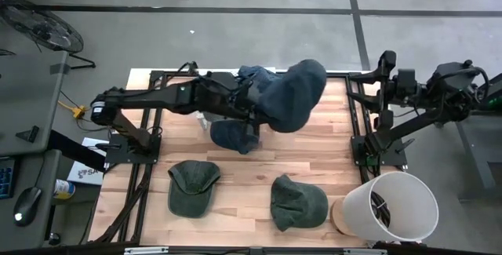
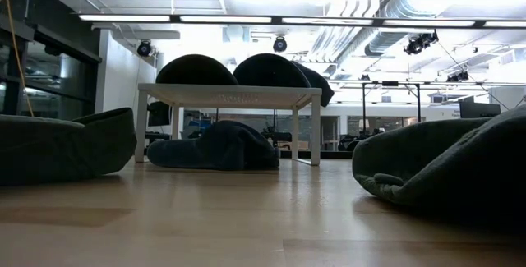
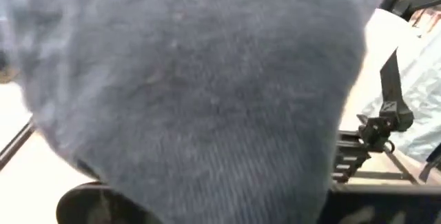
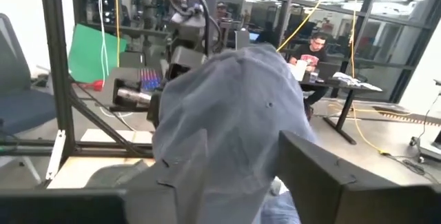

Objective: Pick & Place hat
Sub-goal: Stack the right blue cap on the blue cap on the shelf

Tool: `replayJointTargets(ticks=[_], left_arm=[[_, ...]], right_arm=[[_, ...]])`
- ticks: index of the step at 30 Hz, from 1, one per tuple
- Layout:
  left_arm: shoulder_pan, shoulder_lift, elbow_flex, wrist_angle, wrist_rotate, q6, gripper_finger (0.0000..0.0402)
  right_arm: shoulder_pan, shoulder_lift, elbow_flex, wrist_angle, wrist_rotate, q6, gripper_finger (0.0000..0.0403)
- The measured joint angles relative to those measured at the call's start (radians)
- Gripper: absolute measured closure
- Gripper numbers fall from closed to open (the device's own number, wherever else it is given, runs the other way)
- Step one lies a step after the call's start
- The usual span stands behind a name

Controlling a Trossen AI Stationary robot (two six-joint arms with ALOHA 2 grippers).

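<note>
A large blue-grey hat (image 1: 296,94) is up in the air over the far middle of the table, at the end of my left arm; it fills the left wrist view (image 3: 200,93) and shows lifted in the right wrist view (image 4: 234,120). My left gripper (image 1: 255,104) is at the hat's left side, its fingers covered by the cloth. A dark blue hat (image 1: 235,136) lies flat on the table just below it, also in the low view (image 2: 218,145). My right gripper (image 4: 207,203) waits open at the table's right edge. My left gripper comes level from the table's left and has the blue-grey hat by its left side (image 4: 172,124). The cloth drapes over the fingers, so the part and the kind of hold are hidden. The hat is lifted clear of the table and bulges out beyond the gripper.
Two green caps lie near the front edge (image 1: 192,186) (image 1: 298,202), close in the low view (image 2: 66,144) (image 2: 444,164). A white bucket (image 1: 388,208) stands at the near right corner. A small white stand (image 2: 230,94) with dark rounded shapes on top stands over the dark blue hat.
</note>
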Motion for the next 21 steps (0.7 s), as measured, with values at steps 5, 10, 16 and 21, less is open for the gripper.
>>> replayJointTargets(ticks=[5,10,16,21], left_arm=[[0.0,-0.044,0.0,-0.149,0.004,0.002,0.0399],[0.0,-0.065,0.0,-0.26,0.076,0.002,0.04],[-0.001,-0.076,0.0,-0.406,0.149,-0.006,0.04],[0.0,-0.076,-0.001,-0.514,0.157,-0.016,0.04]], right_arm=[[0.0,0.042,0.007,-0.002,-0.008,-0.036,0.0195],[0.0,0.122,0.061,-0.016,-0.008,-0.058,0.0188],[0.0,0.248,0.158,-0.082,-0.037,-0.059,0.0195],[0.0,0.358,0.224,-0.131,-0.036,-0.059,0.0198]])
